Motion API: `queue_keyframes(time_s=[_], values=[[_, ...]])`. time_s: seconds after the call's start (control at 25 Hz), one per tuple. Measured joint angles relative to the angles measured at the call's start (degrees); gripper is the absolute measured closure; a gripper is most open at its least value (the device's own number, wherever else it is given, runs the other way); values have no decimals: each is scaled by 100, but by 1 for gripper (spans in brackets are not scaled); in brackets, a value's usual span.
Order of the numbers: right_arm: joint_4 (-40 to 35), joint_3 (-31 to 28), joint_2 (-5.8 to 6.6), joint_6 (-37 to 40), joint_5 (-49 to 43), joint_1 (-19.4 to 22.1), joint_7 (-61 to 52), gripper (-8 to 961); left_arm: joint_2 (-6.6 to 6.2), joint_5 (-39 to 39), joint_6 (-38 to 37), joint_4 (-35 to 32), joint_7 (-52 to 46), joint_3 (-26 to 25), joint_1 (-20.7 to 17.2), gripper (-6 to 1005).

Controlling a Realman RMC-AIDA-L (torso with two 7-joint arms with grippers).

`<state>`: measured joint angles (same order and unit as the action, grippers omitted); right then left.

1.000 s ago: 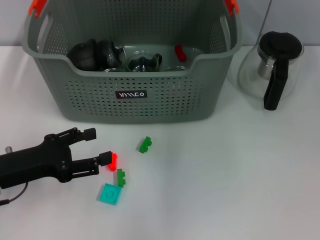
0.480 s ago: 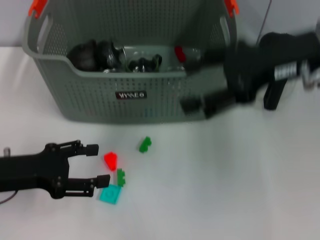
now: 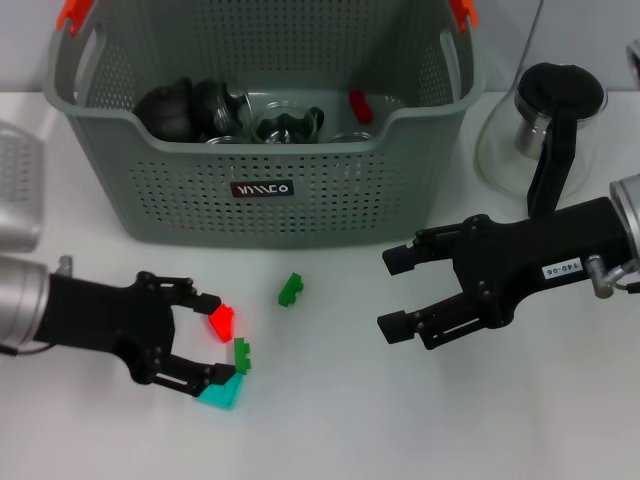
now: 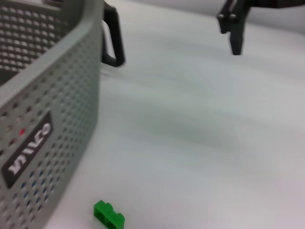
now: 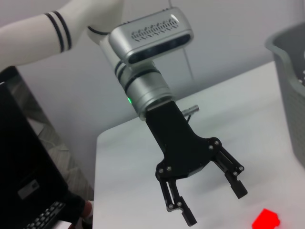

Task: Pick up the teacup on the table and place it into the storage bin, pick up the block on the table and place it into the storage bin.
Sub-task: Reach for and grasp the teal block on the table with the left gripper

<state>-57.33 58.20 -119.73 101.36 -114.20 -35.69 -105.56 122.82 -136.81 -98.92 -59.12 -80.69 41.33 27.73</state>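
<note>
The grey-green storage bin (image 3: 300, 215) stands at the back, with glass cups (image 3: 288, 125), dark cups and a red block (image 3: 360, 105) inside. No teacup shows on the table. A red block (image 3: 222, 320) lies on the table between the spread fingers of my open left gripper (image 3: 215, 338), untouched. My right gripper (image 3: 393, 295) hovers open and empty right of centre. In the right wrist view the left gripper (image 5: 212, 202) stands open beside the red block (image 5: 266, 219).
A green block (image 3: 291, 289) lies in front of the bin; it is also in the left wrist view (image 4: 108, 213). Another green block (image 3: 242, 354) and a flat teal block (image 3: 220, 392) lie by my left gripper's lower finger. A glass teapot (image 3: 545, 140) stands at the back right.
My right arm has swept in from the upper right and settled low, right of centre. My left gripper has shifted so its fingers now straddle the red block.
</note>
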Motion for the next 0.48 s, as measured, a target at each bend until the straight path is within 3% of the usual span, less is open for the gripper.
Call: queue_keyframes(time_s=[0.28,0.48], values=[[289,-32,-35,-230,-15,-38,-268,6,-34,-673,-59,-490,-22,724,256,123],[649,16,-51,-528,0,-138,-313,6,93,-1195,-28,-991,-139,1337,225,123]])
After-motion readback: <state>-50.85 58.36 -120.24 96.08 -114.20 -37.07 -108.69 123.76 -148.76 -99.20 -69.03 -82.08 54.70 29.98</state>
